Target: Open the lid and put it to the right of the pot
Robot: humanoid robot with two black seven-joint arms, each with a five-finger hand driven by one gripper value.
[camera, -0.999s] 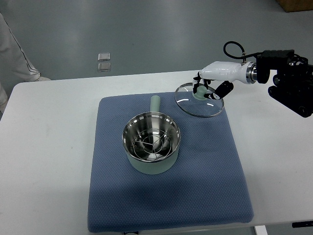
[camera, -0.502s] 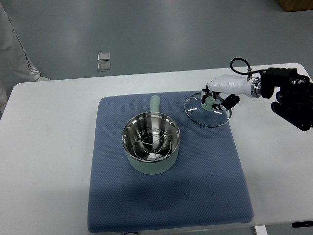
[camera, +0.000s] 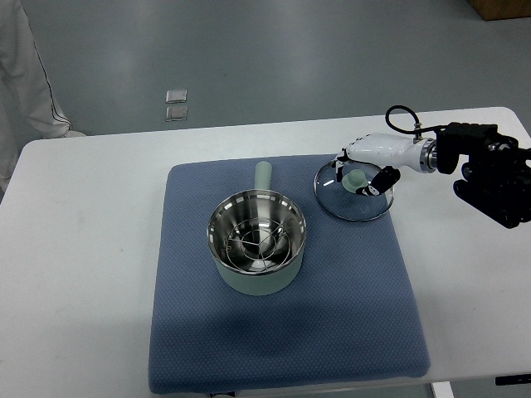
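Observation:
A pale green pot with a steel inside and a wire rack in it stands uncovered on the blue mat, its handle pointing away from me. The glass lid with a green knob lies nearly flat on the mat's far right corner, to the right of the pot. My right hand reaches in from the right edge, and its fingers are spread open around the lid's knob. No left arm shows.
The mat lies on a white table. A person's white-clad leg stands at the far left, beyond the table. Two small square tiles lie on the grey floor past the table's far edge.
My right hand has carried the lid to the right and lowered it, from tilted above the mat's far edge to nearly flat on the mat's right corner.

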